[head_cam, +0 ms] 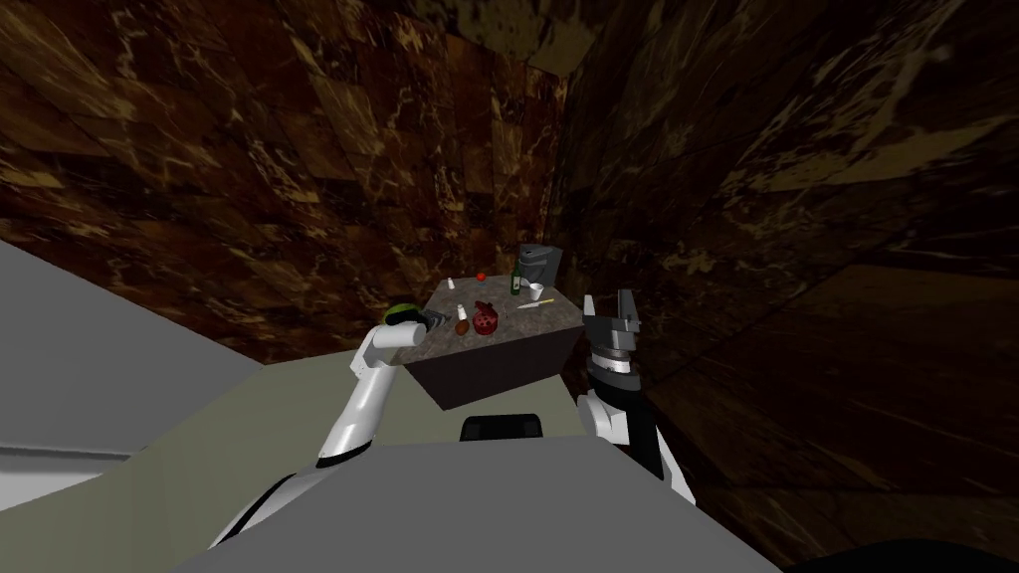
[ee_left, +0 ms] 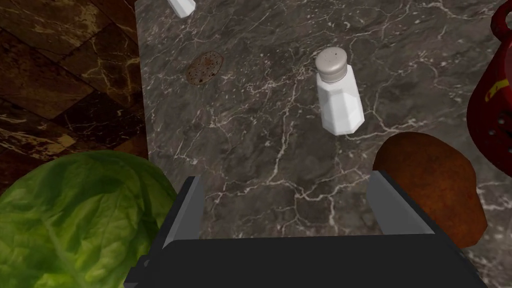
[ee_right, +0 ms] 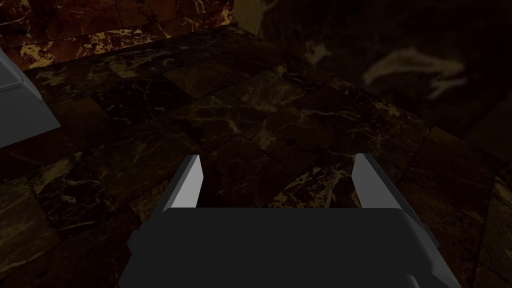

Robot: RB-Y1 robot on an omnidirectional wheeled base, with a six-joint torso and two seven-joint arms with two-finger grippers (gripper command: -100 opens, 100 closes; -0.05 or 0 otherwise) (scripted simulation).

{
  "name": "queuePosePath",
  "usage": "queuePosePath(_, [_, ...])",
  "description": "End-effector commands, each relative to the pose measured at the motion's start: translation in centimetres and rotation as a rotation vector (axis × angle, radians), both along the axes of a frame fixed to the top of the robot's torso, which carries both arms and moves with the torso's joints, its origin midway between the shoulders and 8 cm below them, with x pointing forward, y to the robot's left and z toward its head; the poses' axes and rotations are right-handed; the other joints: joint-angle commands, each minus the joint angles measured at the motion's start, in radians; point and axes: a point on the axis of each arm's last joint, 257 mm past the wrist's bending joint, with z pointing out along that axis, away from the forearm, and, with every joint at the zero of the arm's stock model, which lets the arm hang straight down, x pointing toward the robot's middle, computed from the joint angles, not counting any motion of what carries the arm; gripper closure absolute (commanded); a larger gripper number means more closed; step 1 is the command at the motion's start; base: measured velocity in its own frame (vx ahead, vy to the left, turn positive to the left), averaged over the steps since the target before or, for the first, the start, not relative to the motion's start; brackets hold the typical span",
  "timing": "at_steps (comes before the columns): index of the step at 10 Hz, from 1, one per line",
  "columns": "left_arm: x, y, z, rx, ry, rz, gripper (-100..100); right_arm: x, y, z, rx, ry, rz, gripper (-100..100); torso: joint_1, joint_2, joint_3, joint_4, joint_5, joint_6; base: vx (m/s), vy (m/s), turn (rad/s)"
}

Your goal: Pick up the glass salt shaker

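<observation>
Salt shaker (ee_left: 337,95) is standing upright on the grey table (ee_left: 250,125), so I am holding my left gripper (ee_left: 286,177) over the table, fingers apart to fit around it, while my right gripper (ee_right: 278,157) is hanging beside the table, fingers apart too.

Dim room, dark brown marble walls (head_cam: 249,149), matching tiled floor (ee_right: 225,115), grey marble table (ee_left: 250,125)

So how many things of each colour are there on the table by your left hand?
White: 2, a shaker with a grey cap and a second shaker farther off.
Brown: 2, a flat speckled disc and a rounded lump.
Red: 1, a vessel.
Green: 1, a lettuce.
Total: 6.
</observation>
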Motion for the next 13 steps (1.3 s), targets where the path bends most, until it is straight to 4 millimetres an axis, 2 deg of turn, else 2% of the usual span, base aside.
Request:
queuePosePath(1, [0.2,0.3,-0.6,-0.06,0.041,0.027,-100,0.0,0.0,0.0,0.0,0.0,0.0,0,0.0,0.0,0.0,0.0,0.0,0.0,0.059,-0.007,-0.182])
queuePosePath(9, [-0.8,0.6,-4.2,-0.255,0.222,0.104,-100,0.0,0.0,0.0,0.0,0.0,0.0,0,0.001,-0.004,-0.002,-0.001,0.0,0.0,0.073,-0.002,-0.104])
queuePosePath(10, [-1.2,0.6,-5.1,-0.278,0.253,0.114,-100,0.0,0.0,0.0,0.0,0.0,0.0,0,0.002,-0.003,-0.002,-0.001,0.0,-0.001,0.097,0.043,-0.078])
queuePosePath(11, [-1.0,0.7,-4.5,-0.263,0.233,0.108,-100,0.0,0.0,0.0,0.0,0.0,0.0,0,0.003,-0.004,-0.002,-0.001,0.001,-0.001,0.045,0.024,-0.016])
queuePosePath(12, [-1.0,0.7,-4.6,-0.266,0.238,0.109,0,0.0,0.0,0.0,0.0,0.0,0.0,0,0.002,-0.001,-0.001,-0.001,0.001,-0.001,0.008,0.004,0.003])
queuePosePath(13, [-0.8,2.1,-5.0,-0.266,0.236,0.123,-100,0.0,0.0,0.0,0.0,0.0,0.0,0,0.001,0.001,0.001,0.0,0.0,-0.001,-0.011,-0.02,-0.123])
